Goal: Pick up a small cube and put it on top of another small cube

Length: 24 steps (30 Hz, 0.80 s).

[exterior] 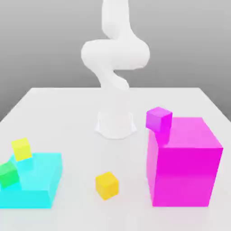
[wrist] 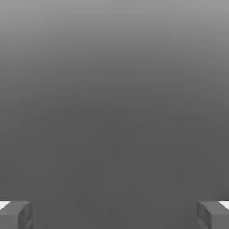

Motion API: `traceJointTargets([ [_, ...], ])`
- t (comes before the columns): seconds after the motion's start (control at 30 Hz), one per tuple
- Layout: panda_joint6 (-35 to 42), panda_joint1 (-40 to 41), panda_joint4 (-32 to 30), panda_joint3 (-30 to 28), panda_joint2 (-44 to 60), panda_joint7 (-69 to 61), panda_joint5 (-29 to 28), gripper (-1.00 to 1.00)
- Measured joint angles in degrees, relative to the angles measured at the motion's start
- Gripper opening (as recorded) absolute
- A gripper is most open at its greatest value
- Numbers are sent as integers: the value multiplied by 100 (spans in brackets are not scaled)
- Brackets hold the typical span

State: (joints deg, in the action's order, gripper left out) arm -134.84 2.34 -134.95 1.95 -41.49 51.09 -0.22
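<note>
In the exterior view I have the arm [exterior: 116,54] rising from its base at the far side of the pale table [exterior: 76,135]. The orange cube [exterior: 107,185], the one my task concerns, sits on the table between the cyan slab [exterior: 38,180] and the big magenta block [exterior: 184,167], touching neither, one corner turned toward me. On the exterior view's right, a small magenta cube [exterior: 159,119] rests at the block's left part, up on top. On the exterior view's left, the yellow cube [exterior: 21,149] and the green cube [exterior: 8,175] are at the slab, near each other, both a bit askew.

In the hand view I see my gripper [wrist: 114,215] with its two fingers spread wide, well apart, and nothing held between them. Past them there is just a grey backdrop [wrist: 114,112], darker low down and paler higher up.
</note>
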Motion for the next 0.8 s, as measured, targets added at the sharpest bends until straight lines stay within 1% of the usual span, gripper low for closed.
traceJointTargets([
  [0.37,-1573,1034,-1572,813,2290,2746,-170,0],
  [0.5,-2207,1280,-2186,952,3223,3830,-220,0],
  [0.6,-2660,1364,-2629,984,3868,4500,-113,0],
  [0.67,-2955,1358,-2757,963,4257,4784,-122,0],
  [0.8,-3561,1125,-2673,610,5013,5202,-565,0],
])
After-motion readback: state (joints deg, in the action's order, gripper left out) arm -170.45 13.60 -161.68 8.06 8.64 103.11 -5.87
